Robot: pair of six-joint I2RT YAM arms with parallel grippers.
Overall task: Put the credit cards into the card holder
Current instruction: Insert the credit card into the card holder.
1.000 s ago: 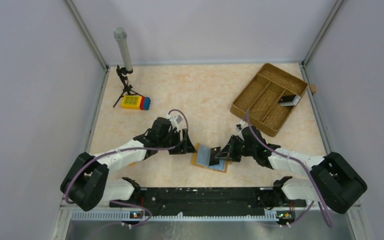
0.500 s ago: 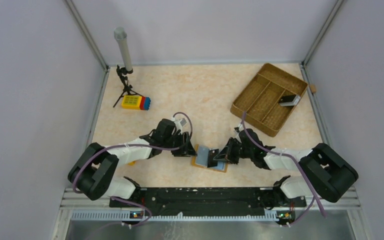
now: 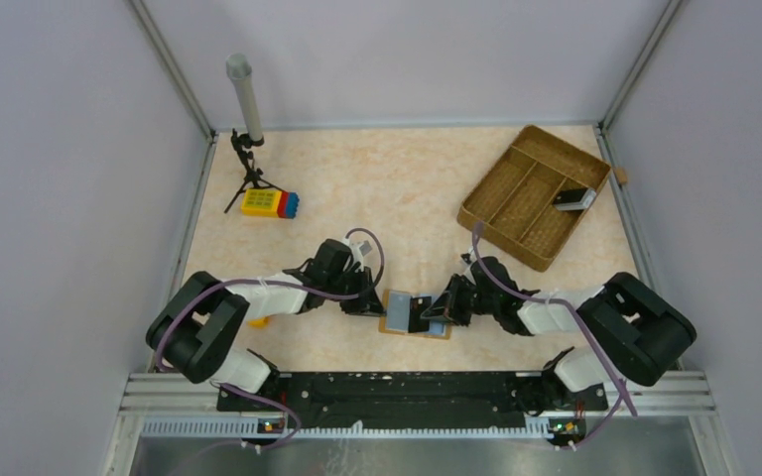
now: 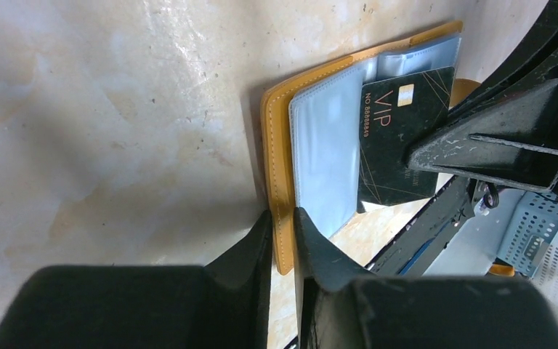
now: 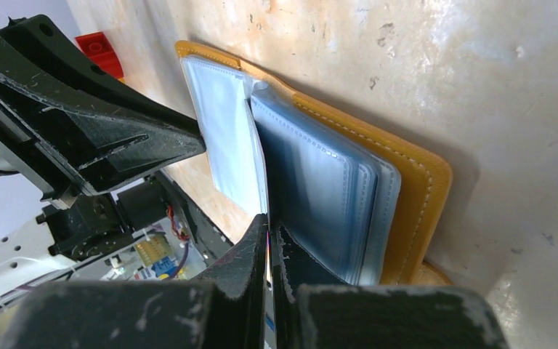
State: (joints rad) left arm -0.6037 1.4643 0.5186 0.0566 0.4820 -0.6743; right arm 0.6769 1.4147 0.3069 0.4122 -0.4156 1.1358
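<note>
Orange-tan stitched leather, the card holder [image 4: 280, 145] lies open at 6 o'clock on the marbled bench [image 3: 397, 188], its clear plastic sleeves fanned. The left claw [image 4: 283, 233] pinches the holder's 9 o'clock edge. The right claw [image 5: 269, 233] is clamped tight on a glossy black credit card [image 4: 396, 138], gold-lettered "VIP" and "NO 8888…", which rests against the sleeves.

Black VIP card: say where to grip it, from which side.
Pinch the black VIP card by its free edge beyond the sleeves of the card holder, coming from the right arm's side. It is thin and leans on them, so only that edge offers both faces.
</note>
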